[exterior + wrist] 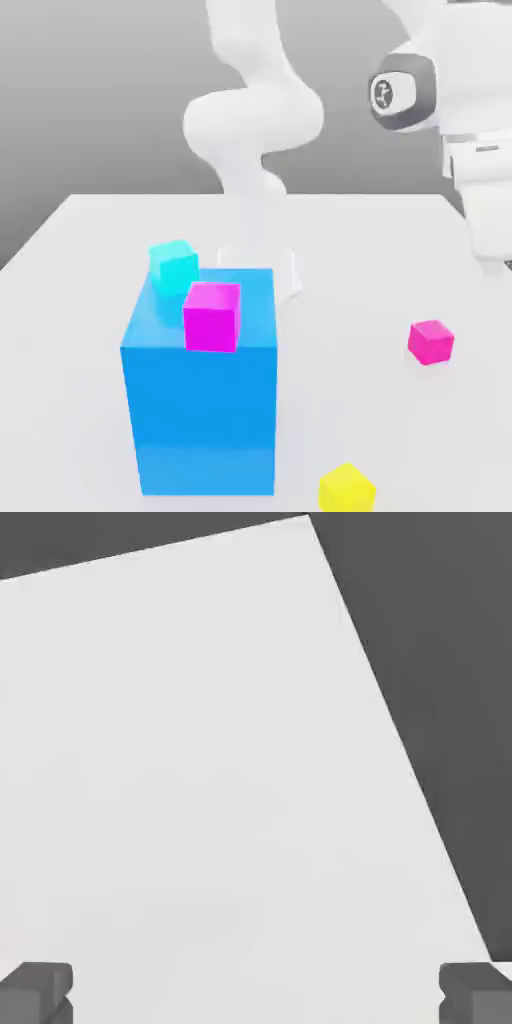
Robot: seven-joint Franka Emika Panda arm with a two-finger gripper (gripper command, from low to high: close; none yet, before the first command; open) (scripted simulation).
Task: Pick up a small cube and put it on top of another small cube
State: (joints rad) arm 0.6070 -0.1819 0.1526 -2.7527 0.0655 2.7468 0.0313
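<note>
While tool point(256, 992) gapes wide, small cube point(431, 341) sits apart, blue block point(200, 385), yellow cube point(347, 488)

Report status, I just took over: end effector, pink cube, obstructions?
End effector open, empty. Small pink cube on table, untouched. Nothing around it.

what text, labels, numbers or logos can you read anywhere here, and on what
None: no readable words, numbers or labels.
A round emblem on the arm's grey joint cap is too blurred to read.
The blue block, cyan cube, magenta cube, hot-pink cube, yellow cube and table are plain.
</note>
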